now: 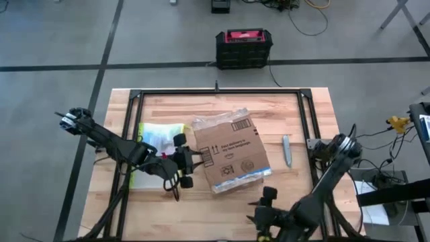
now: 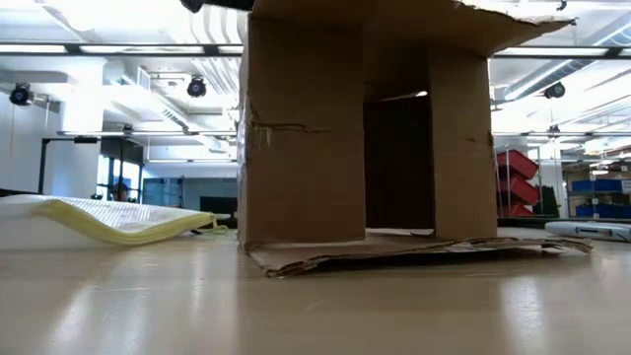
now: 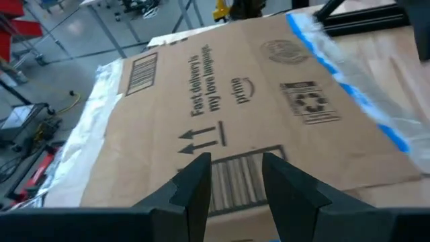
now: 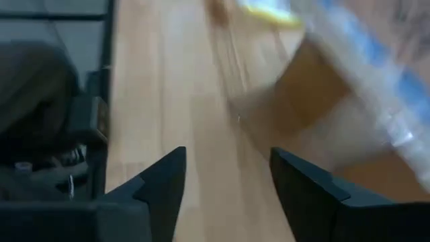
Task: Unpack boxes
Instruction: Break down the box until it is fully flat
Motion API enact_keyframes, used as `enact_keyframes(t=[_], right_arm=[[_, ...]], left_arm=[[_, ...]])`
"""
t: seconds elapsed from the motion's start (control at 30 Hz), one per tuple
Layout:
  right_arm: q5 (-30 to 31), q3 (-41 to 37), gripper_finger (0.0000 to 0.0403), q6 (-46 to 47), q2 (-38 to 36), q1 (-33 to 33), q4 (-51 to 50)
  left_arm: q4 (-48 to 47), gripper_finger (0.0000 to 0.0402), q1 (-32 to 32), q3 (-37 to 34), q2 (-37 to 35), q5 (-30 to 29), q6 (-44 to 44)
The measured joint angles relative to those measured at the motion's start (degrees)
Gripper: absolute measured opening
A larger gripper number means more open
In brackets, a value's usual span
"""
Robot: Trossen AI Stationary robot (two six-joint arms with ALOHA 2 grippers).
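A brown cardboard box lies near the middle of the wooden table, its printed side with arrows, a barcode and a recycling mark facing up, and clear plastic film showing along its far and near edges. From table height the box stands tall with a dark opening in its side and a flap lying flat on the table. The left gripper sits at the box's left edge, its fingers parted with no cardboard between them, right over a barcode label. A clear yellow-edged pouch lies just left of the box, under the left arm. The right gripper hovers by the box's near right corner, jaws open and empty. A small grey tool lies to the right of the box
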Motion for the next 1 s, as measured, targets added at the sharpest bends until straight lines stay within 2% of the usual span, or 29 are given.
enact_keyframes(t=[0.1, 0.27, 0.33, 0.53, 0.83, 0.9, 1.0], right_arm=[[3.1, -0.1, 0.0113, 5.7, 5.0, -0.9, -0.2], [12.0, -0.1, 0.0024, 12.1, 11.4, -2.5, -0.2], [15.8, -0.1, 0.0007, 15.1, 13.8, -3.3, -0.2], [19.8, -1.2, 0.0001, 23.3, 17.4, -6.3, 0.0], [21.5, -8.4, 0.0, 33.5, 16.4, -9.6, 1.0], [21.2, -9.6, 0.0, 32.1, 16.2, -10.3, 4.2], [20.7, -11.7, 0.0, 25.0, 15.6, -11.5, 12.1]], left_arm=[[-0.1, 0.0119, 1.4, -0.1, 0.4, 0.0, 0.0], [-0.5, 0.0119, 3.4, -0.1, 0.7, 0.3, 1.9], [-0.5, 0.0119, 4.5, -0.1, 0.7, 0.9, 2.9], [-0.2, 0.0119, 7.4, -0.1, 1.5, 6.2, 3.0], [0.6, 0.0119, 7.6, -0.1, 4.5, 6.4, 3.2], [0.7, 0.0119, 7.6, -0.1, 4.5, 6.4, 3.2], [0.7, 0.0119, 7.8, -0.1, 4.5, 6.4, 3.2]])
